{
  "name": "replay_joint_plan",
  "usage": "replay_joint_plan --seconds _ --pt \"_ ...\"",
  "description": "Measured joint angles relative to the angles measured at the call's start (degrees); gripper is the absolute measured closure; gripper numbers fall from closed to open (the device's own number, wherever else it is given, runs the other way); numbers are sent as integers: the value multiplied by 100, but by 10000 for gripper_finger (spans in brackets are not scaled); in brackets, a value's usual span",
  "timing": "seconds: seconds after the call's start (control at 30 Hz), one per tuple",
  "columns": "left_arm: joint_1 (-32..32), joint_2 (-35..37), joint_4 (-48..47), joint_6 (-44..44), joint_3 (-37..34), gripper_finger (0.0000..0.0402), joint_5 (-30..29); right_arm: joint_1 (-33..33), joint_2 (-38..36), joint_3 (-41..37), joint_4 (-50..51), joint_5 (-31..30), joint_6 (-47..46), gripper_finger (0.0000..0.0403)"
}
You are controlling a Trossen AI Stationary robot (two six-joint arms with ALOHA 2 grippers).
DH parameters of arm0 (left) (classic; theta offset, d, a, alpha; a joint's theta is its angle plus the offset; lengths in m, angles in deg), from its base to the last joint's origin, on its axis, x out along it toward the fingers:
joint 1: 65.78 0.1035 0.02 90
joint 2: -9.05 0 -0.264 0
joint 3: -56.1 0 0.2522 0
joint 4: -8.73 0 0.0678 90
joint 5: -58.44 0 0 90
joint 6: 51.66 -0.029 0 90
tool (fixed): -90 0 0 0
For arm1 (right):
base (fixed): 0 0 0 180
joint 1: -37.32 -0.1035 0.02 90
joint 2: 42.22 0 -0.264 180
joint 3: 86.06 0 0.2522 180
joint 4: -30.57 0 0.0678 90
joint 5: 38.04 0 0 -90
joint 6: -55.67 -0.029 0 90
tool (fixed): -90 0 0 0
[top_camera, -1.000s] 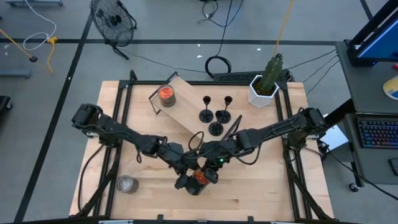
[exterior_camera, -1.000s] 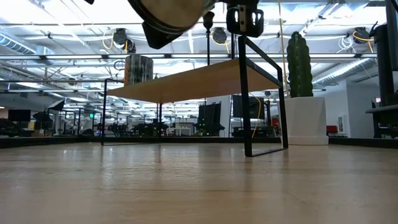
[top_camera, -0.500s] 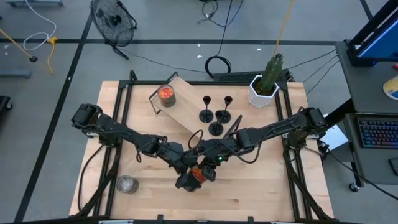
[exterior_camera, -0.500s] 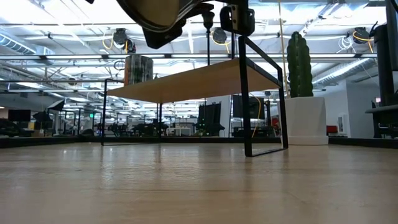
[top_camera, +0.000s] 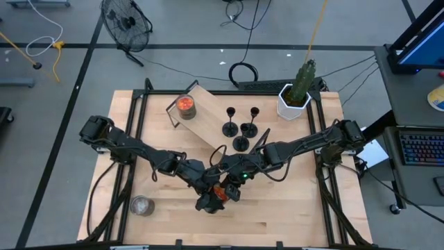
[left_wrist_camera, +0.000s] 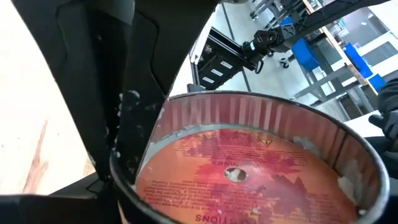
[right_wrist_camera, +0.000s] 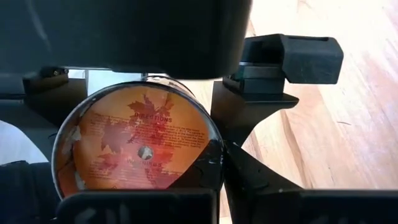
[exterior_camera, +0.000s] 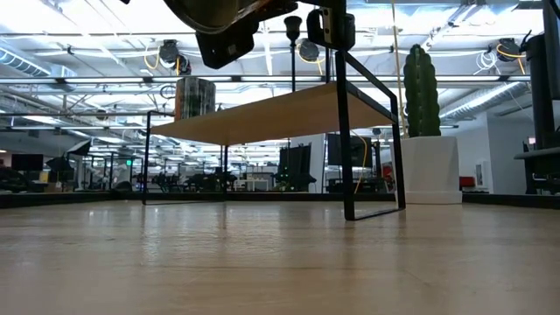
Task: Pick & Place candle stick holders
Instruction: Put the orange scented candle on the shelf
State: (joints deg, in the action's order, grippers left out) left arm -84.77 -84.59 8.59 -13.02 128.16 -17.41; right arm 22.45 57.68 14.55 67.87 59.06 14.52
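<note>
— One glass jar [top_camera: 220,192] with orange stuff inside went up a little. Did the robot lift it?

— Yes. A second before, the jar hung lower in the low view. Then it rose higher above the counter [top_camera: 277,208], and from above it slid a tiny bit toward the back.

— Who held it?

— The left fingers [left_wrist_camera: 87,81] sat on both sides of the jar and pinched it. The right fingers [top_camera: 232,189] were closed tight on the jar's thin rim.

— But the job was about the candle stick holders [top_camera: 241,132]!

— It was. Those little black holders stood in a small bunch on the wooden shelf [top_camera: 201,111]. No fingers touched them. So that job looked not started yet. Maybe the jar was being moved out of the way, but that was only a guess.

— Could any words be read?

— The round label [right_wrist_camera: 140,146] inside the jar had red leaves on it. At its top it said "DIRECTIONS". The small lines below were too tiny to read.
</note>
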Motion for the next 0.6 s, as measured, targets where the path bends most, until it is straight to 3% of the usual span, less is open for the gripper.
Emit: replay_joint_plan --seconds 0.3,0.6 --pt "-17 11 -205 249 9 52 109 9 -110 -11 -61 322 141 377" --pt "-246 4 -796 693 2 52 -184 -54 -791 -2 195 338 362 345"
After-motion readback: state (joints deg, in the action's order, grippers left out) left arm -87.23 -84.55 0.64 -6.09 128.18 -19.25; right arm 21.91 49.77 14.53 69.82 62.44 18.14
